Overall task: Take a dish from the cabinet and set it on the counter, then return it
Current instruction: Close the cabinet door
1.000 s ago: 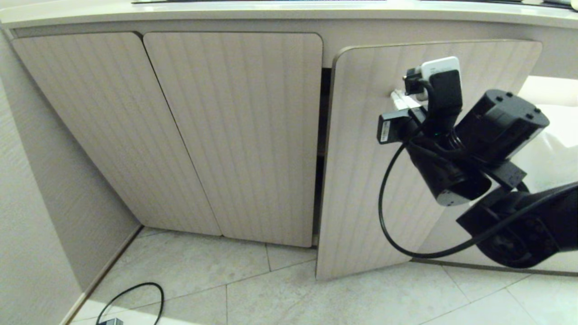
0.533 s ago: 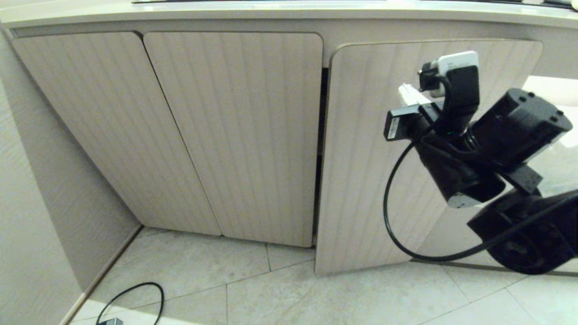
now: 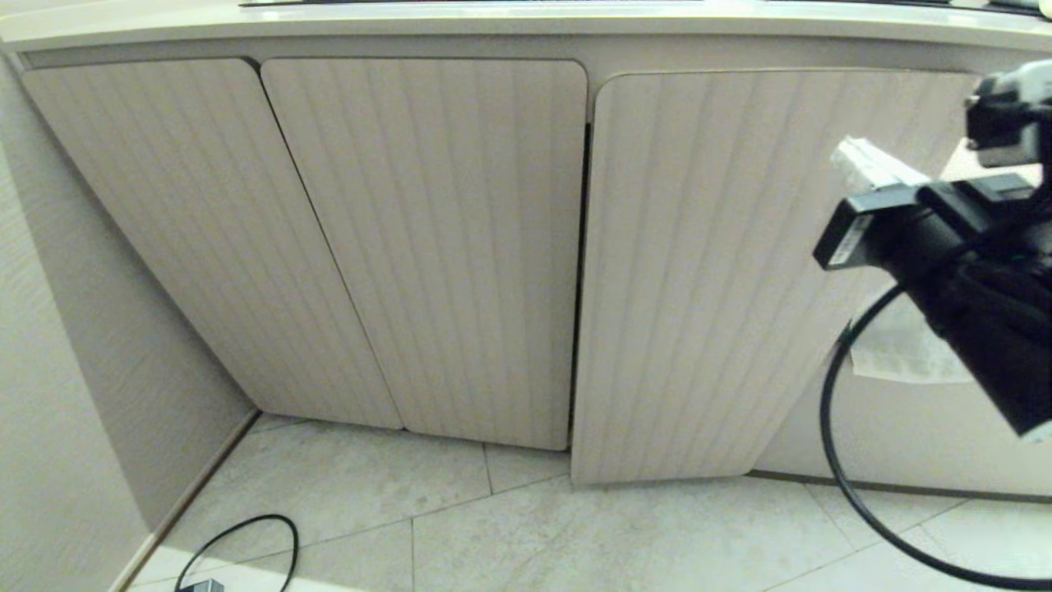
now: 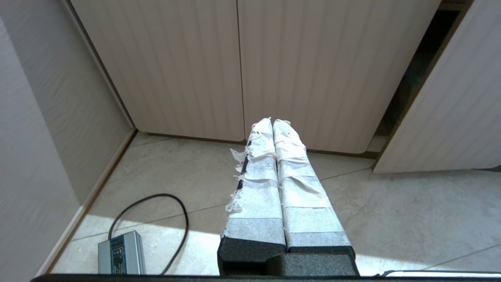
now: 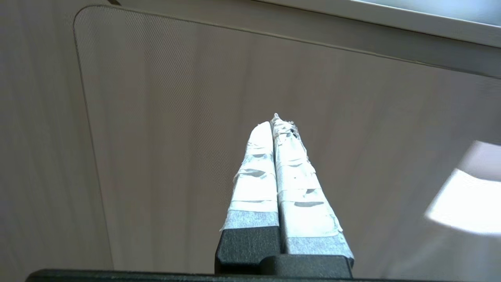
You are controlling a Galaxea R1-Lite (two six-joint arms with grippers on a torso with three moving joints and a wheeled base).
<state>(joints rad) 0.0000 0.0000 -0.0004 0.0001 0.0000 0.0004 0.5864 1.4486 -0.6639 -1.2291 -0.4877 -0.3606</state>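
Head view: right claw (image 3: 859,160), closed and empty, faces the nearly shut right door (image 3: 723,271) of the cabinet (image 3: 427,247) below the desk (image 3: 526,20); left wrist view: left claw (image 4: 274,127) closed, parked farther off; right wrist view: door ahead, dish unseen.
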